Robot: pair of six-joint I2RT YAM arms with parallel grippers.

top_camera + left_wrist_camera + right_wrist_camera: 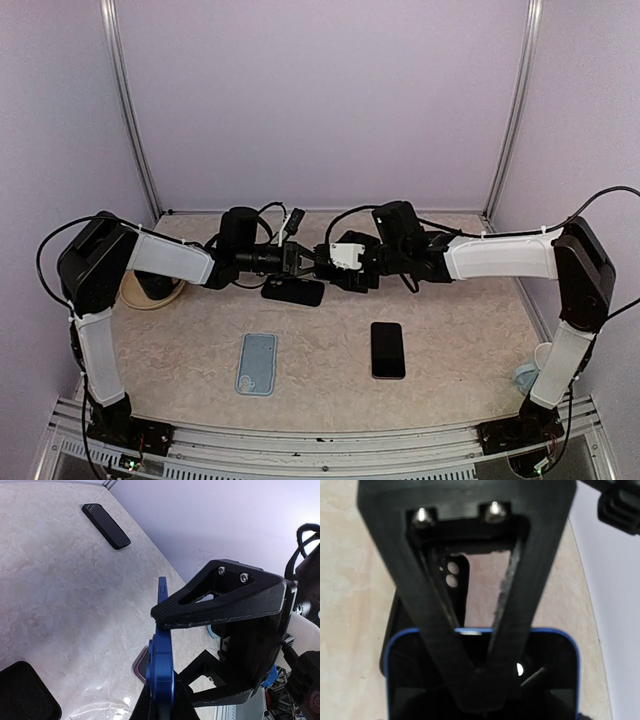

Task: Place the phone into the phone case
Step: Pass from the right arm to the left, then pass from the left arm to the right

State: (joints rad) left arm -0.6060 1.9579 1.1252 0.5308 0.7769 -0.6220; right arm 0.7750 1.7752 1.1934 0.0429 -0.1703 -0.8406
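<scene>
I count three phones and two cases. Left claw (300, 262) clamps the blue phone (161, 675); right claw (323, 262) grip, can't tell. Black phone (388, 350) and pale case (257, 363) lie apart on the desk (320, 335), black case (293, 292) beneath the claws.

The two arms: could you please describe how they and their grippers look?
The left arm and right arm have black joints, white shells on their long segments and loose black cables. Their fingers are black triangular open frames, with two silver screws at the base.

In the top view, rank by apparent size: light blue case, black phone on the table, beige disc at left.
1. light blue case
2. black phone, slightly smaller
3. beige disc, partly hidden, so unsure
</scene>
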